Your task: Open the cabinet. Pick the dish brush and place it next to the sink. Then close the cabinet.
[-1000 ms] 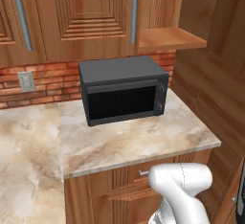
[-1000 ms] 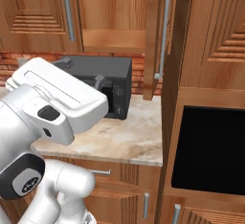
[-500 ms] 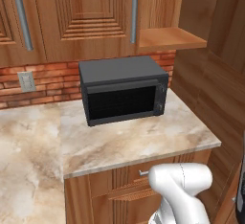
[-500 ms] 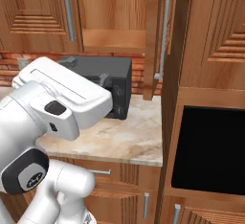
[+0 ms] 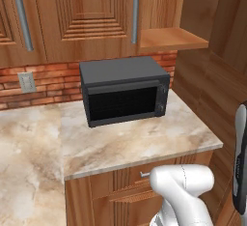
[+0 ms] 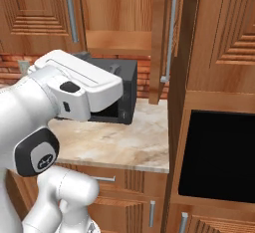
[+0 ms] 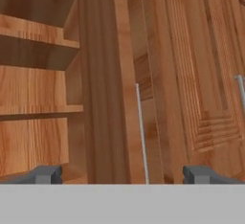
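The cabinet hangs above the counter, and of its two stepped-panel doors with long silver bar handles, the left one is shut and the right one stands open. In the hand view my gripper is open; its two dark fingertips stand wide apart with nothing between them. It faces the edge of a wooden door with a thin silver handle. Open wooden shelves lie to its left and a stepped-panel door to its right. The dish brush and the sink are out of view.
A black microwave sits on the marble counter under the cabinet. Above it is the open cabinet's inside, with its wooden shelf. A tall wooden unit with a black oven stands at the right. My white arm rises at the front.
The arm's upper link has shifted a little up and to the right in the right base view. The gripper has stayed open and the cabinet doors have not moved.
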